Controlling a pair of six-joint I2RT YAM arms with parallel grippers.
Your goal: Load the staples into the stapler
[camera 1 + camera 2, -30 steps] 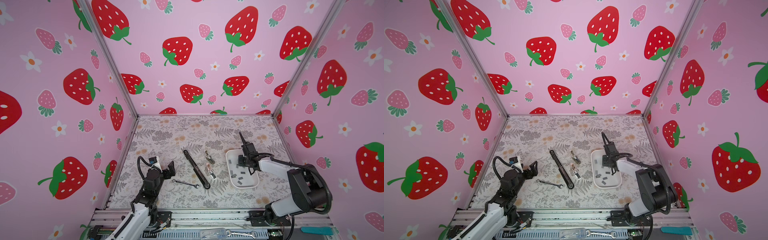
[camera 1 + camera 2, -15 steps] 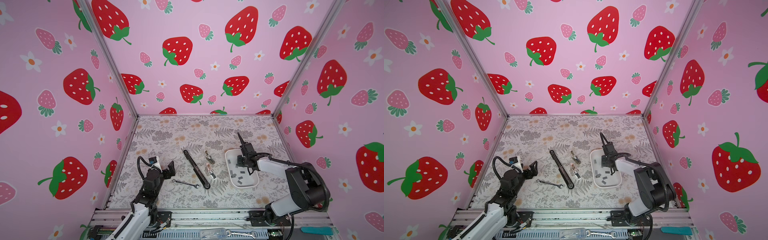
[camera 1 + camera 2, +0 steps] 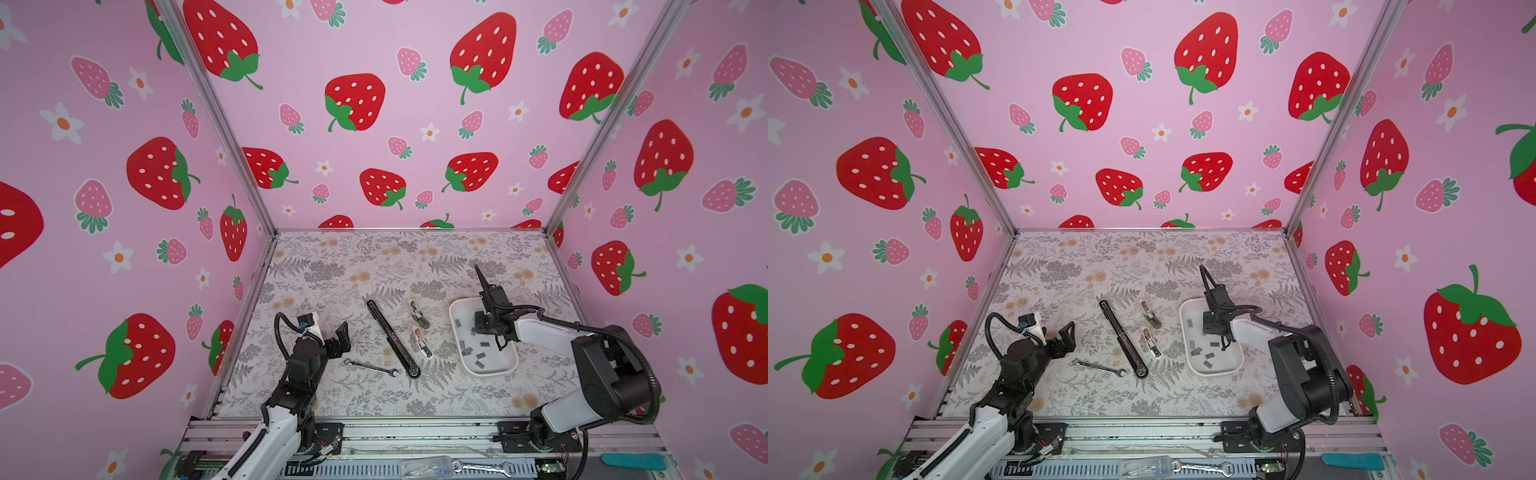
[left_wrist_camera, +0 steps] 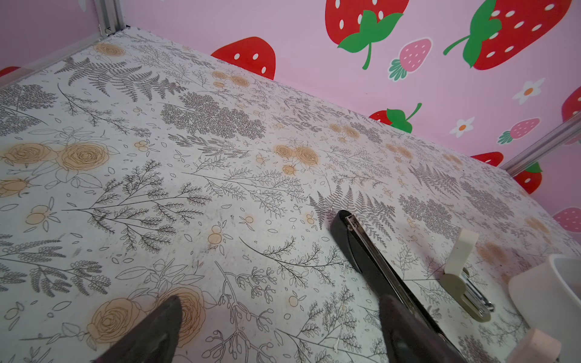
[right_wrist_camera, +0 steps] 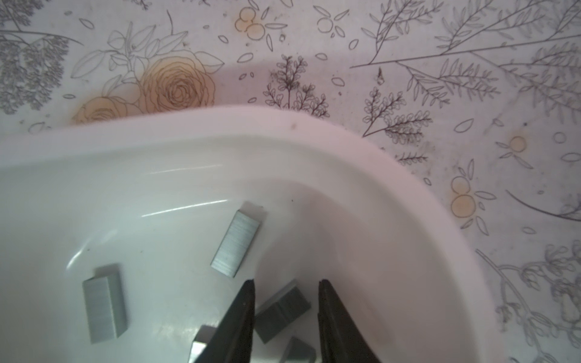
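Inside the white plastic tray (image 5: 345, 163), the right gripper (image 5: 286, 282) straddled a small grey metal staple strip (image 5: 279, 309); whether it clamped was unclear. The left gripper (image 4: 281, 300) gaped wide, well apart from the tray.

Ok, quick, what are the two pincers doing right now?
Left pincer: open, holding nothing.
Right pincer: astride a staple strip in the white tray; cannot tell if it grips.

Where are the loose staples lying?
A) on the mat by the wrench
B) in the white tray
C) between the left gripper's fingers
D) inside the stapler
B: the grey staples lie in the tray, one strip between the parted tips of the right gripper.
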